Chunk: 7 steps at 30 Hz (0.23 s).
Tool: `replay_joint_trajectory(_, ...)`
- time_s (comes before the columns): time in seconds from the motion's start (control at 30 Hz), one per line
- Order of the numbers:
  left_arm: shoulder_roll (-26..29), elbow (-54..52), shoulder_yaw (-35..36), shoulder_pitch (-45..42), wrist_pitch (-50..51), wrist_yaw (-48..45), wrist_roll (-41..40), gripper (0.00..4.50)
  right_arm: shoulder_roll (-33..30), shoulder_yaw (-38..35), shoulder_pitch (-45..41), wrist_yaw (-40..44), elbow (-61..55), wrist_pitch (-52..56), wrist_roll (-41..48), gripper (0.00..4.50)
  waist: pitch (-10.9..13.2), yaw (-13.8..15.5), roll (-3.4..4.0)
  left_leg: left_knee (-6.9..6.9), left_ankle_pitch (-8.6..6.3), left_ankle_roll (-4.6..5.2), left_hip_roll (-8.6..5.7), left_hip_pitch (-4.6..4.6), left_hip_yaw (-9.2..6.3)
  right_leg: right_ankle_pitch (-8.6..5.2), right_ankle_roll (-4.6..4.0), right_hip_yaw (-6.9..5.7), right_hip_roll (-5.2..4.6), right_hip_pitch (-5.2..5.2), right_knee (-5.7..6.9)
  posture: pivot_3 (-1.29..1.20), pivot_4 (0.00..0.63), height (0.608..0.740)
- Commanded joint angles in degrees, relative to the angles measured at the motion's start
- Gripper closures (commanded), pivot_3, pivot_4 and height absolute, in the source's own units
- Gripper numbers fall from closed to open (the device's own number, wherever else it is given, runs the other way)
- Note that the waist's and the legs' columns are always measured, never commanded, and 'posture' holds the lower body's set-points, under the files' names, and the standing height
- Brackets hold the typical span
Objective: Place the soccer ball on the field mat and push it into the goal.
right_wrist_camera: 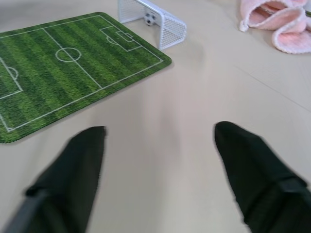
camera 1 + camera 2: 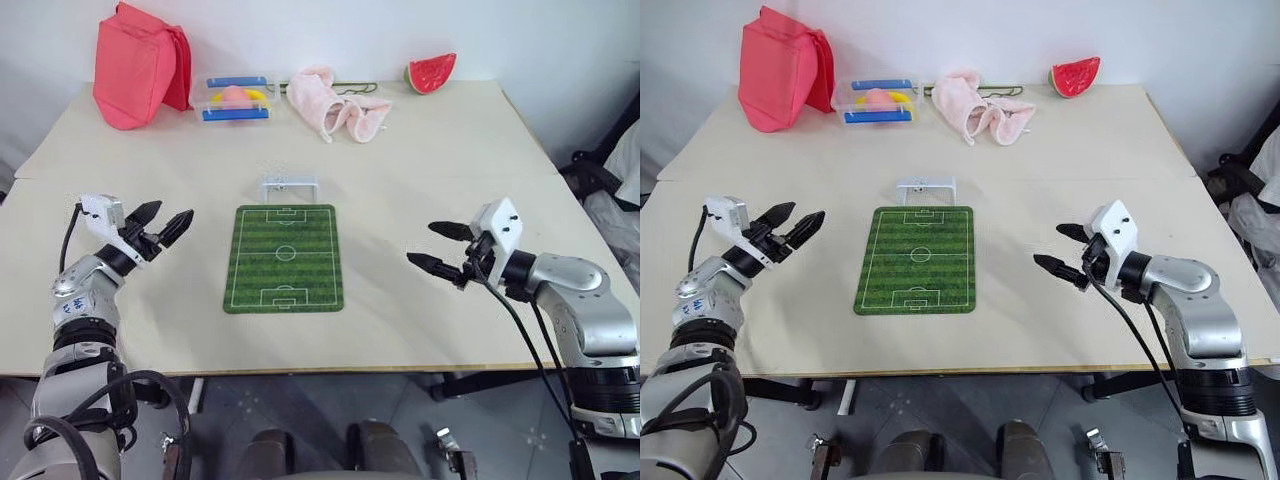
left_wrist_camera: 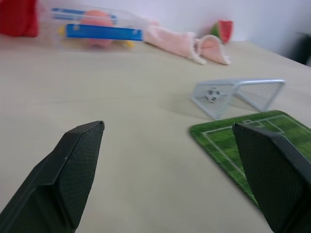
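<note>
1. The soccer ball (image 3: 212, 94), tiny and white with black patches, sits inside the goal (image 3: 238, 95), on the desk (image 2: 420, 160) behind the goal mouth.
2. The goal, a small white-grey frame with netting, stands upright just beyond one short end of the field mat (image 2: 284, 258).
3. The field mat, green with light and dark stripes and white pitch lines, lies flat mid-desk.

No readable text, label or number shows anywhere.
</note>
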Motion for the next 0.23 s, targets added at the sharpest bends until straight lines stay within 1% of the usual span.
replay_joint_trajectory(0.03, -0.4, -2.3, -0.2, 0.3, 2.6, 0.8, 0.7, 0.0, -0.3, -1.4, 0.3, -1.0, -1.1, -0.3, 1.2, 0.04, 0.0, 0.0, 0.0, 0.01, 0.0, 0.0, 0.0, 0.0, 0.0, 0.0, 0.0, 0.0, -0.01, 0.02, 0.0, 0.0, 0.15, 0.74)
replay_joint_trajectory(0.23, -0.5, -6.2, -0.7, 4.1, 1.6, -1.6, 1.3, 0.0, 0.3, -1.8, 3.5, -3.2, -2.4, -1.2, 1.6, 0.04, 0.0, 0.0, 0.0, -0.02, 0.0, 0.0, 0.01, 0.0, -0.02, 0.01, 0.01, 0.0, 0.01, 0.03, 0.01, 0.0, 0.15, 0.74)
